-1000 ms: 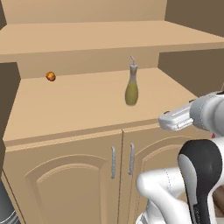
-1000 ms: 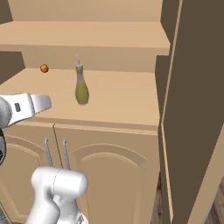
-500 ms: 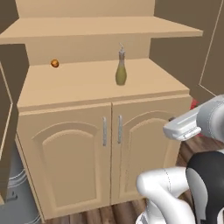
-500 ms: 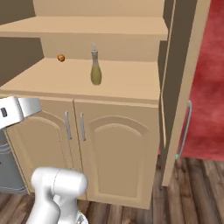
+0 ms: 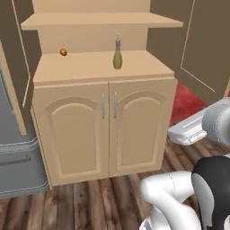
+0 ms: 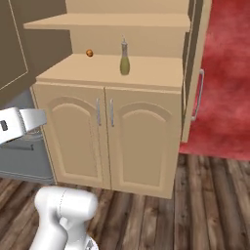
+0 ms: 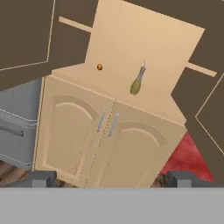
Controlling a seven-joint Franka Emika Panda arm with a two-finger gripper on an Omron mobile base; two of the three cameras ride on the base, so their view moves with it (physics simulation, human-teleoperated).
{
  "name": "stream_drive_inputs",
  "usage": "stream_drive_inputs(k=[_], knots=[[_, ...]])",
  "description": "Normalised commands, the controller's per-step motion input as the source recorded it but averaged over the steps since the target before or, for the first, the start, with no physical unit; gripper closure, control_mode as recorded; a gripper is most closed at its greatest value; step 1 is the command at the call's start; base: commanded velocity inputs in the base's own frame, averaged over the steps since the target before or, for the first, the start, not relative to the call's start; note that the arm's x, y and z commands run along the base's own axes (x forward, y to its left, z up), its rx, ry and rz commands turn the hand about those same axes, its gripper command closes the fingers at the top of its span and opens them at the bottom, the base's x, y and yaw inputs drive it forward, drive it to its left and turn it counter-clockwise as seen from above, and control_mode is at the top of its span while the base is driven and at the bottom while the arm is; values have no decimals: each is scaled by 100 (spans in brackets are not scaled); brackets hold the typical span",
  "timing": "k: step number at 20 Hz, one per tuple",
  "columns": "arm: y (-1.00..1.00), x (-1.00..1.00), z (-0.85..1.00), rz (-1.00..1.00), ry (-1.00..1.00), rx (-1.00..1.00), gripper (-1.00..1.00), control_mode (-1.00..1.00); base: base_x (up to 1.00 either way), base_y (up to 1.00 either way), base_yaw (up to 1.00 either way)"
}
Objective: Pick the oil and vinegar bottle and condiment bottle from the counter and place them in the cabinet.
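your base has backed off, so the cabinet (image 5: 103,130) sits smaller, oil and vinegar bottle (image 5: 117,55) upper centre (glassy, slippery: grip its belly); end effector (image 7: 109,178) wide open, empty.

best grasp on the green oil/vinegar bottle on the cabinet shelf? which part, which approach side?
Likely best: grip the oil and vinegar bottle around the upper belly, just below the narrow neck, coming level from the front. It stands upright on the cabinet ledge; the shelf overhead crowds a top-down approach, and the thin spout is too slim for a hold. The gripper is open and well back, empty.
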Motion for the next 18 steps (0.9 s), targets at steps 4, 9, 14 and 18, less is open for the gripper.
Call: stream_drive_inputs(k=[4,9,14,18], knots=[[0,0,0,0,0,0,-100,100,-76,51,7],[0,0,0,0,0,0,-100,100,-39,95,3],[0,0,0,0,0,0,-100,100,-21,100,1],[0,0,0,0,0,0,-100,100,-10,100,1]])
